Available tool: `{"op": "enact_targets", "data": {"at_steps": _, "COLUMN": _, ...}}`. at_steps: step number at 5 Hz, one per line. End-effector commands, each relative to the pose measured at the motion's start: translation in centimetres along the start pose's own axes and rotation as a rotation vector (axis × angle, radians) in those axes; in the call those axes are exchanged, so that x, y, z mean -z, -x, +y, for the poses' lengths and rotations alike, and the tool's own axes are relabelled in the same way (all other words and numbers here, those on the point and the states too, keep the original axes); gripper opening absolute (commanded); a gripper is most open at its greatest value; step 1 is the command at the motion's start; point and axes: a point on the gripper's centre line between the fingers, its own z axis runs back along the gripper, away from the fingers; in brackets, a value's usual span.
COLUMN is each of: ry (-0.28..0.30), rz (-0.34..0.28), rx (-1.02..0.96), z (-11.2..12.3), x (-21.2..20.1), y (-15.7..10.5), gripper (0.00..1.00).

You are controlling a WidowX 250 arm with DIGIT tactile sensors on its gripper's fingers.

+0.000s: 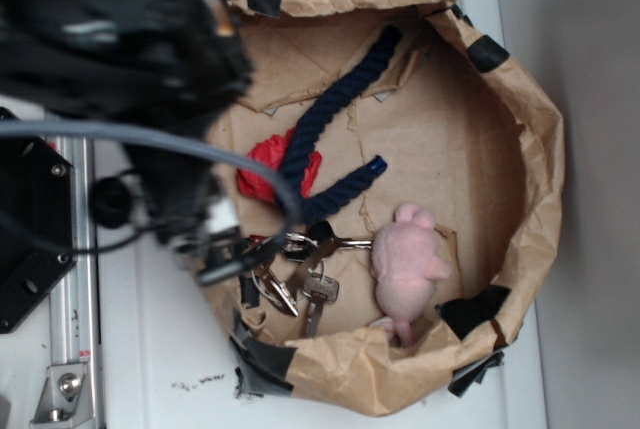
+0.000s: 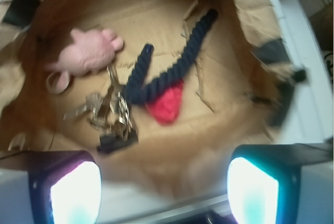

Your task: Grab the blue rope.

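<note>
The blue rope (image 1: 330, 109) is a thick navy twisted cord. It lies bent in a V on the floor of a brown paper-lined bin (image 1: 530, 149), and its bend rests on a small red lump (image 1: 262, 164). In the wrist view the rope (image 2: 182, 59) lies ahead of my gripper (image 2: 164, 192), beyond the bin's near rim. The gripper is open and empty, with its two fingers (image 2: 73, 192) wide apart, well above the rope and apart from it. In the exterior view the black arm (image 1: 120, 39) hides the gripper.
A pink plush toy (image 1: 408, 264) and a bunch of keys (image 1: 300, 269) lie beside the rope's short leg; both show in the wrist view, the toy (image 2: 88, 51) and the keys (image 2: 109, 112). The bin's crumpled walls (image 2: 245, 4) rise all around. A grey cable (image 1: 150, 134) crosses the arm.
</note>
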Motion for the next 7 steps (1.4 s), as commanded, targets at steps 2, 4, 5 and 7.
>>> {"op": "enact_targets", "data": {"at_steps": 2, "ry": -0.059, "rz": 0.062, "rx": -0.270, "z": -0.1, "x": 7.8, "y": -4.7, "gripper": 1.00}}
{"op": "enact_targets", "data": {"at_steps": 4, "ry": 0.079, "rz": 0.149, "rx": -0.368, "z": 2.2, "x": 12.3, "y": -3.4, "gripper": 0.00}}
{"op": "enact_targets", "data": {"at_steps": 5, "ry": 0.082, "rz": 0.154, "rx": -0.343, "z": 2.1, "x": 12.4, "y": -3.3, "gripper": 0.00}}
{"op": "enact_targets", "data": {"at_steps": 7, "ry": -0.058, "rz": -0.074, "rx": 0.018, "z": 0.4, "x": 6.1, "y": -5.9, "gripper": 0.00}}
